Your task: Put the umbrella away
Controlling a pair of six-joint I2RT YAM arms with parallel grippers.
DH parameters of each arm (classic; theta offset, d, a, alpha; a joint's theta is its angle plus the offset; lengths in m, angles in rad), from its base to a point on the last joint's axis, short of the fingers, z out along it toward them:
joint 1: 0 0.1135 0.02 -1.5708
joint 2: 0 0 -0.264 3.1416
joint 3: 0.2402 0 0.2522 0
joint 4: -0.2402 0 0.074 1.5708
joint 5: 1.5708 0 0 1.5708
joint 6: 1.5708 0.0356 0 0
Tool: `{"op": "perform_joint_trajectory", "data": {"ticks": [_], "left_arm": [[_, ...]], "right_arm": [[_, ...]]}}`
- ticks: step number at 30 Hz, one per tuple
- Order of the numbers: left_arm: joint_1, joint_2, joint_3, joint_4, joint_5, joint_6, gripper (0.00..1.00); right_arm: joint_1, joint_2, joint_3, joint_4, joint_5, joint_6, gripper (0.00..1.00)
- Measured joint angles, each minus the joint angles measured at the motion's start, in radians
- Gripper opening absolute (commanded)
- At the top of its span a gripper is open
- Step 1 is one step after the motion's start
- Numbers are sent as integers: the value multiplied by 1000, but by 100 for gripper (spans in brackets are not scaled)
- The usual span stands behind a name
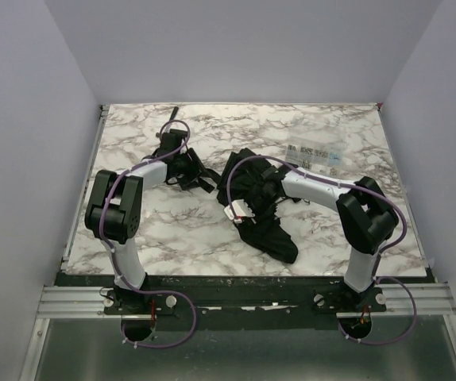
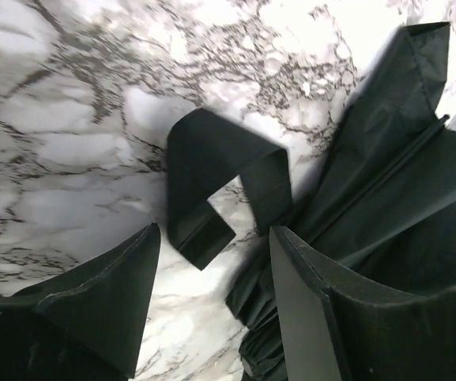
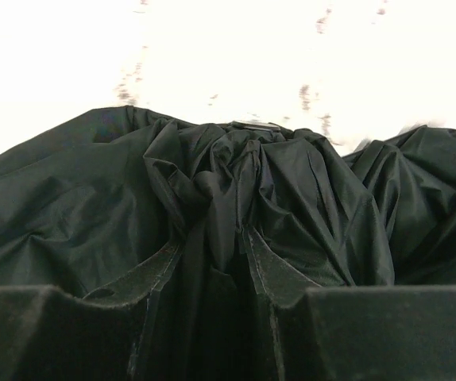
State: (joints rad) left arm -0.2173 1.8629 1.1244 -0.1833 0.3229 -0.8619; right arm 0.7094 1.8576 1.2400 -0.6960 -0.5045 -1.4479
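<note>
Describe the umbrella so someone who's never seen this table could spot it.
On the white marble table, look at the middle. The umbrella is the crumpled black fabric heap there, its folds pinched by the right gripper. Unlike the flat, clear packet farther back, it's dark and bulky.

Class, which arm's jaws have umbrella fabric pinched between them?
The right arm: its jaws squeeze the umbrella; the left arm holds its jaws apart, gripping nothing.
</note>
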Motion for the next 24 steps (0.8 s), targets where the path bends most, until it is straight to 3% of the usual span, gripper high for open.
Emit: {"op": "perform_joint_trajectory", "data": {"ticks": [3,6,8,14,17,24], "left_arm": [[-15,3,0,-3,21,21,43],[-27,17,24,-41,26,36,19],[-32,36,58,-77,26,51,9],[-35,84,188,-178,24,103,7],[-40,146,322,-240,22,134,7],[-52,278,564,-277,77,108,15]], "right_arm": [[-2,-8,-1,-70,-27,-21,27],[-2,-16,-3,-133,-48,-32,25],[-2,-20,-3,-174,-60,-35,24],[-2,-51,-27,-257,-78,-34,22],[-2,-60,-41,-285,-90,-28,21],[-2,-61,-64,-301,-114,5,19]]}}
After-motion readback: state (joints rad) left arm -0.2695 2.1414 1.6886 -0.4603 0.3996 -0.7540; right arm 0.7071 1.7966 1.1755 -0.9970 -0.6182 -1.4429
